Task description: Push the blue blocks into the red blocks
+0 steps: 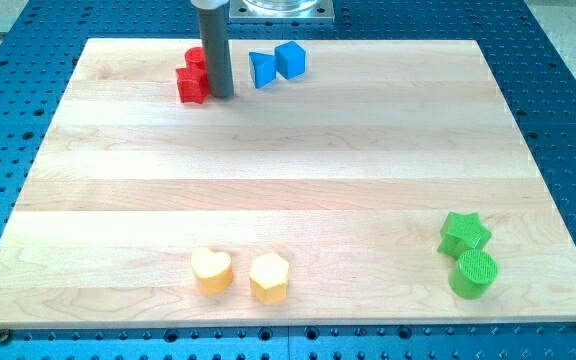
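Observation:
Two red blocks sit at the view's top left: a red block (193, 84) in front and a second red block (197, 58) behind it, partly hidden by the rod. My tip (221, 95) rests on the board right beside the front red block, on its right. Two blue blocks stand touching each other to the right of my tip: a blue triangular block (262, 69) and a blue cube (290, 59). A small gap lies between my tip and the blue triangular block.
A yellow heart block (211, 270) and a yellow hexagon block (269, 276) sit near the view's bottom. A green star block (464, 233) and a green cylinder (473, 273) sit at the bottom right. The wooden board (288, 180) lies on a blue perforated table.

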